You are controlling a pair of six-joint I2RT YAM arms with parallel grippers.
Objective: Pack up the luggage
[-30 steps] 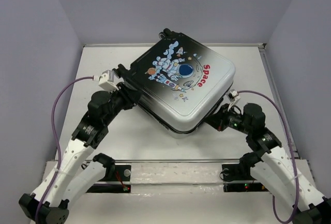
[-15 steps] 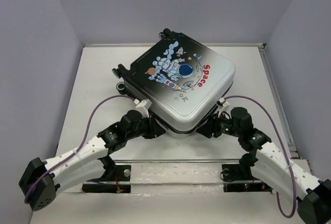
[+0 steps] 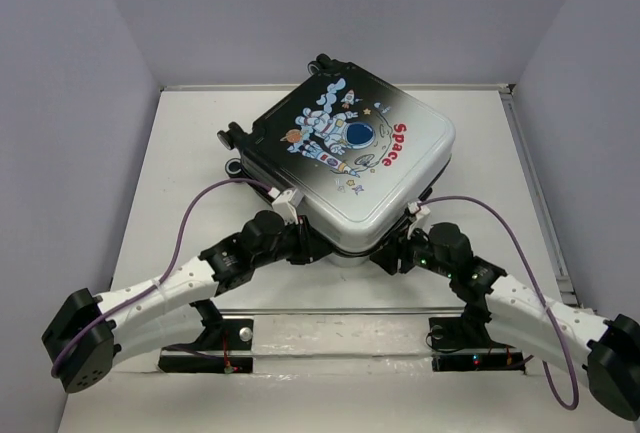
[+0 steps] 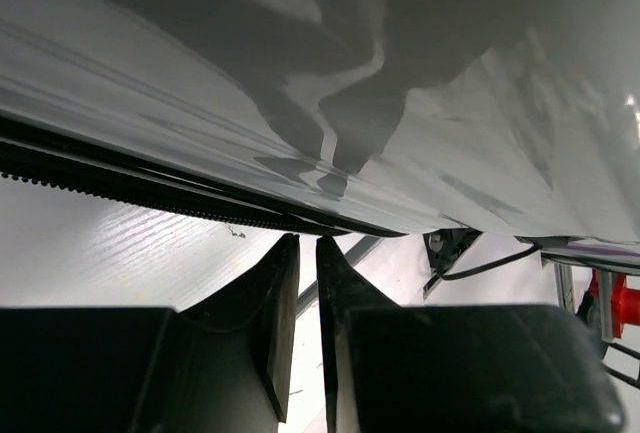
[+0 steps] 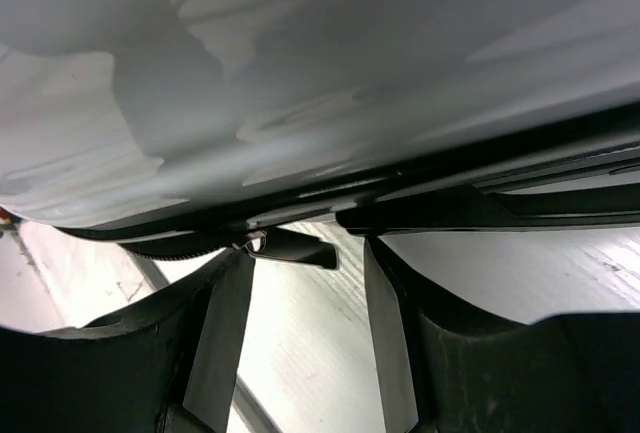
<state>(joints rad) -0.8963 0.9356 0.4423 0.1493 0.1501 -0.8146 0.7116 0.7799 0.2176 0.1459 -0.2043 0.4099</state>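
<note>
Left gripper (image 4: pixel 308 245) has its fingers almost together, holding nothing. Right gripper (image 5: pixel 305 253) has its fingers apart, by the zip pull (image 5: pixel 292 247). The luggage (image 3: pixel 350 168) lies mid-table (image 3: pixel 180 153), lid down. I think only the zipping is left.

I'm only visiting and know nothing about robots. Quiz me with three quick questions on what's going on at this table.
1. True or false: the luggage lies with its lid wide open.
2. The left gripper and the right gripper both sit at the luggage's near edge. Whose fingers are spread wider? A. left B. right
3. Fill in: the red word printed on the shell reads ____.
Key: 1 false; 2 B; 3 Space.
</note>
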